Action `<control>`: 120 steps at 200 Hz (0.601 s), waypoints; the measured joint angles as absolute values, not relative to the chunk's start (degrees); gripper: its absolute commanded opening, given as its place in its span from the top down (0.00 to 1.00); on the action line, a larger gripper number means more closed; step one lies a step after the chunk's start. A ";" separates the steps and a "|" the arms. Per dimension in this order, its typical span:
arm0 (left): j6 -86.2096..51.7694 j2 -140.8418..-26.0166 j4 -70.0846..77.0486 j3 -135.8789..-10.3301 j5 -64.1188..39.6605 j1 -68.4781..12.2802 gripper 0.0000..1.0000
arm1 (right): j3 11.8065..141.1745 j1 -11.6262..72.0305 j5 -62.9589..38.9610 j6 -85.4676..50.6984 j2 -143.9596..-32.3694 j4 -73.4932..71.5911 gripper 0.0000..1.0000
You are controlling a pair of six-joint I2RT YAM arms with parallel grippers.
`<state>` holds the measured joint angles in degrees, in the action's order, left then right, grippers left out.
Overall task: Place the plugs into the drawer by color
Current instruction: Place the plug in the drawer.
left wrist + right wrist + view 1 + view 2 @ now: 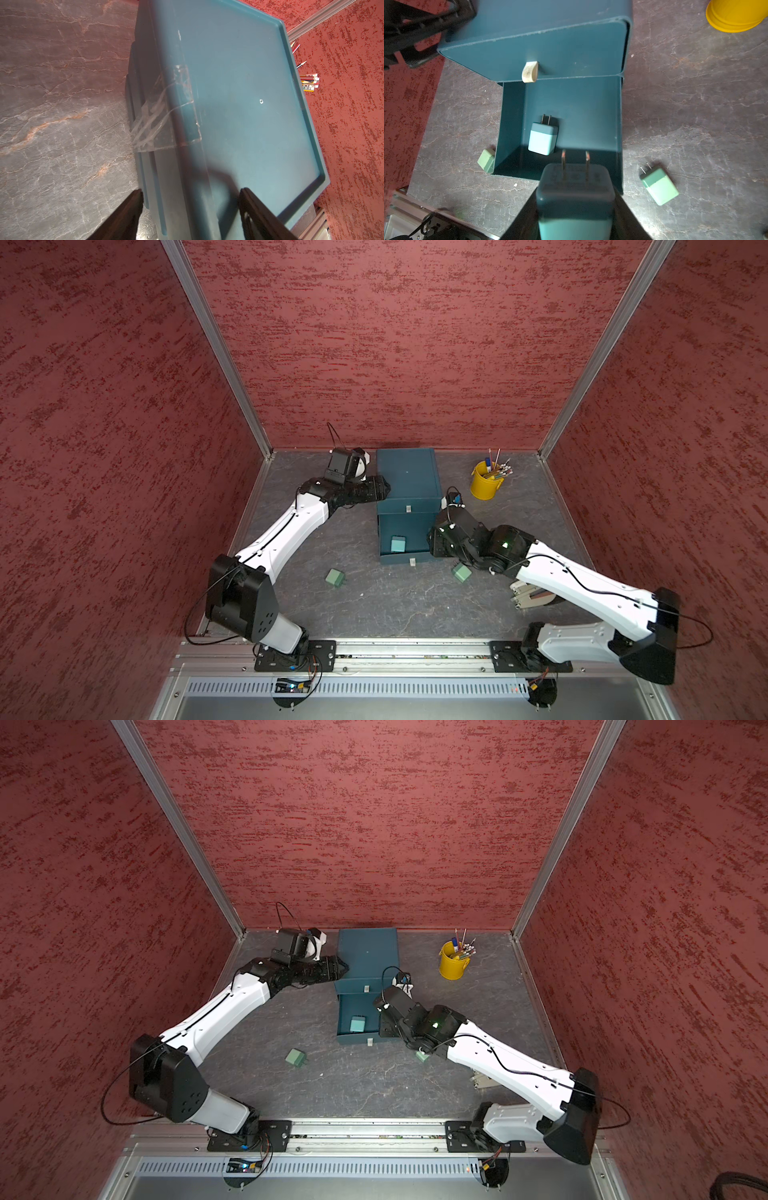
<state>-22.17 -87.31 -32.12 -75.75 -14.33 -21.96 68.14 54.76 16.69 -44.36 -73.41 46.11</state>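
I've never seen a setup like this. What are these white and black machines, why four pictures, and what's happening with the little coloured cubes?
These are two robot arms, the left arm and the right arm, mounted along one edge of a table. Two pictures look down from a camera overhead; the other two come from a small camera on each arm's wrist. On the table stand a dark teal chest, its bottom drawer pulled open, and a yellow bucket of pens. One teal-blue plug lies in the drawer; two green plugs lie on the table before it. The right gripper holds a second teal-blue plug, prongs pointing away, by the drawer. The left gripper is open, straddling the chest's top edge.
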 measured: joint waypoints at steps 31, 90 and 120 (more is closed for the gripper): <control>-22.17 -87.31 -32.12 -75.75 -14.33 -21.89 0.24 | 68.14 55.07 16.67 -44.53 -75.42 44.21 0.87; -22.13 -87.31 -32.12 -75.75 -14.31 -21.87 0.24 | 70.35 55.07 16.84 -44.53 -81.65 42.61 0.62; -22.09 -87.31 -32.12 -75.75 -14.28 -21.85 0.24 | 71.96 55.09 17.63 -44.60 -83.46 42.83 0.29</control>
